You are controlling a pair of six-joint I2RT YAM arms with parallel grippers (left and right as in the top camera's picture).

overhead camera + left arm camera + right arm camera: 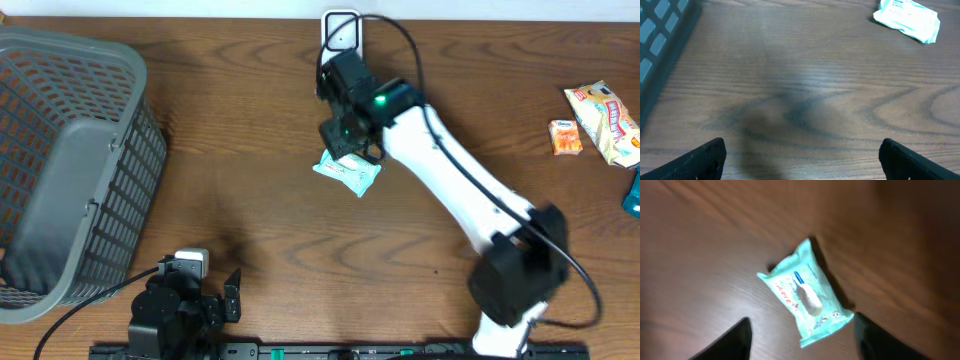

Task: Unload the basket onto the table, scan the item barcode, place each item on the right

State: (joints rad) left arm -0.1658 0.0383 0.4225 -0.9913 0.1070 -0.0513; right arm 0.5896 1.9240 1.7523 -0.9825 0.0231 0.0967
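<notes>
Wipes packet (805, 297) lay mid-table, toward the far edge.
Right gripper (801, 317) and left gripper (802, 142) both stood apart, empty. Packet looked soft, light, slick; I'd pinch across its width.

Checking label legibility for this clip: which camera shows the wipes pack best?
The right wrist view: the wipes pack lies whole and close, printed face up. Overhead shows it small, partly hidden under the right gripper. The left wrist view catches it far off in a top corner.
</notes>
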